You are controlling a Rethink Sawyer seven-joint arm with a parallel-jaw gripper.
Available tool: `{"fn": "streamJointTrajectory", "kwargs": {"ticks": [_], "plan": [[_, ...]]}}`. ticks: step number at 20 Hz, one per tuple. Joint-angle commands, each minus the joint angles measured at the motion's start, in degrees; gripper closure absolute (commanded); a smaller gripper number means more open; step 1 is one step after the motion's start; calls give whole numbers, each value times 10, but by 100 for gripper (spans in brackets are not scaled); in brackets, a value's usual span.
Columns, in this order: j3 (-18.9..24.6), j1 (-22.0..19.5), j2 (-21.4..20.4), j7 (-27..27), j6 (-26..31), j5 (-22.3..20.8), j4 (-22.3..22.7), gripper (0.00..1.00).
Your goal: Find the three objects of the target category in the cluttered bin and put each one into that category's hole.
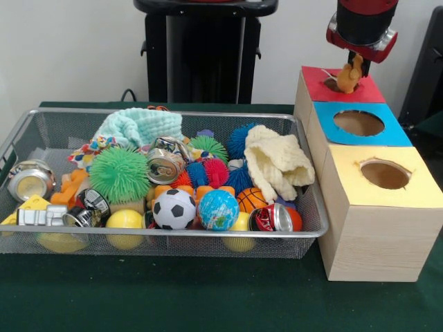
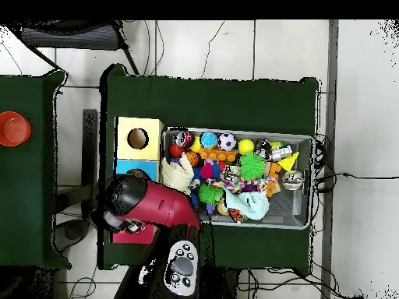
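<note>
The gripper hangs right over the red box, clamped on an orange toy whose lower end sits at the mouth of the red hole — part in, part out, as far as I can see. From above, the red arm hides that box almost entirely.

Next along the row of wooden boxes comes the blue box, then the yellow box, each with a round hole on top and nothing in the opening.

Just beside the boxes stands the wire bin, heaped full — a cream cloth draped at the end near the boxes, a soccer ball, a globe ball, a small basketball, a red can on its side, a green spiky ball, a mint cloth at the back and a silver can at the far end.
</note>
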Motion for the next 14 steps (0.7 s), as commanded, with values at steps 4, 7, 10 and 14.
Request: {"fn": "streamJointTrajectory", "kwargs": {"ticks": [4,7,10,14], "plan": [[26,-6,-4,60,19,-45,2,100],[27,-9,-6,62,22,-47,8,100],[32,-10,-10,66,31,-43,22,100],[39,-8,-13,68,30,-37,34,100]]}}
